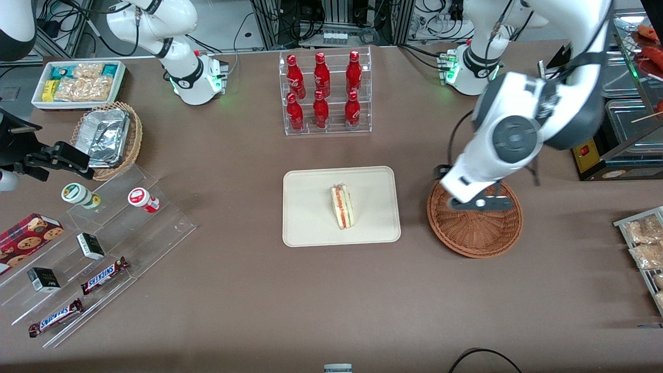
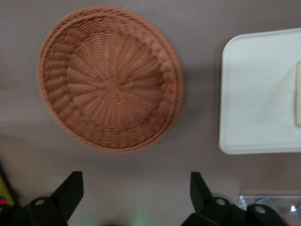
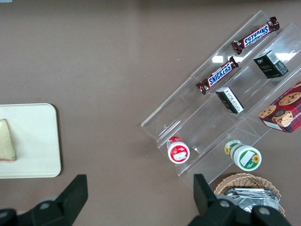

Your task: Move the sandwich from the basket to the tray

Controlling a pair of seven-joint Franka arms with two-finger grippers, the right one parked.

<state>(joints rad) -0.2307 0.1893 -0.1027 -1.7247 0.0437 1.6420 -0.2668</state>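
Note:
The sandwich, a white wedge with red and green filling, lies on the cream tray in the middle of the table. Beside the tray, toward the working arm's end, sits the reddish-brown basket with nothing in it. My left gripper hangs above the basket's edge farther from the front camera. In the left wrist view the gripper is open, nothing between its fingers, over bare table next to the basket. The tray and a sliver of sandwich show there too.
A clear rack of red bottles stands farther from the front camera than the tray. Toward the parked arm's end are a stepped acrylic shelf with snacks, a tan basket of foil trays and a white bin. Snack packets lie at the working arm's end.

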